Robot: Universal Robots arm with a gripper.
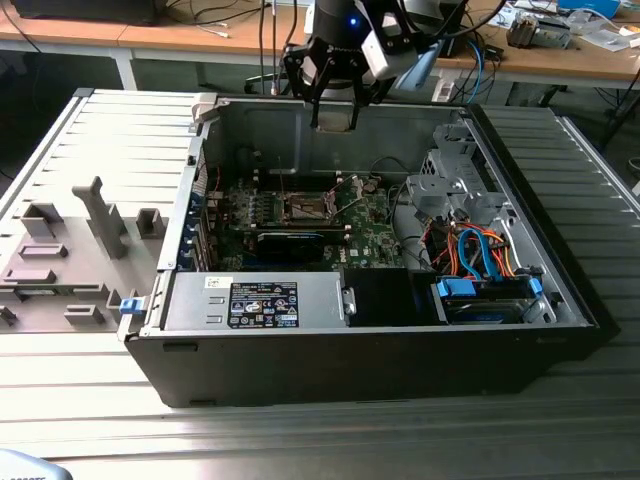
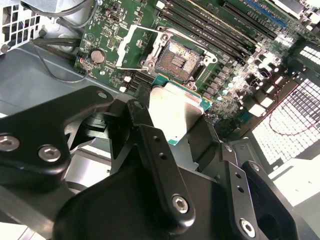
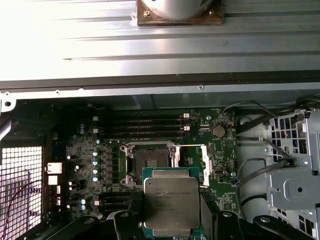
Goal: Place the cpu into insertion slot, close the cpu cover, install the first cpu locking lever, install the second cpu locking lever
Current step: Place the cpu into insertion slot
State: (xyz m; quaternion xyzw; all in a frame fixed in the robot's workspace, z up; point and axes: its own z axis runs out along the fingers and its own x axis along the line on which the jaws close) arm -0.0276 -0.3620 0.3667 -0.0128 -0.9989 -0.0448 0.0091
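My gripper hangs over the back wall of the open computer case, shut on the cpu. In both wrist views the cpu shows its silvery top and tan-green edge, clamped between black fingers. Well below it, the insertion slot lies bare with a dark centre, on the green circuit board. The cpu cover is swung open beside the slot. A thin wire lever stands loose next to it.
Memory slots run beside the socket. A long black card lies in front of it. A power supply fills the case front, and a drive cage with blue and orange cables is at the exterior view's right. A grey fixture sits outside.
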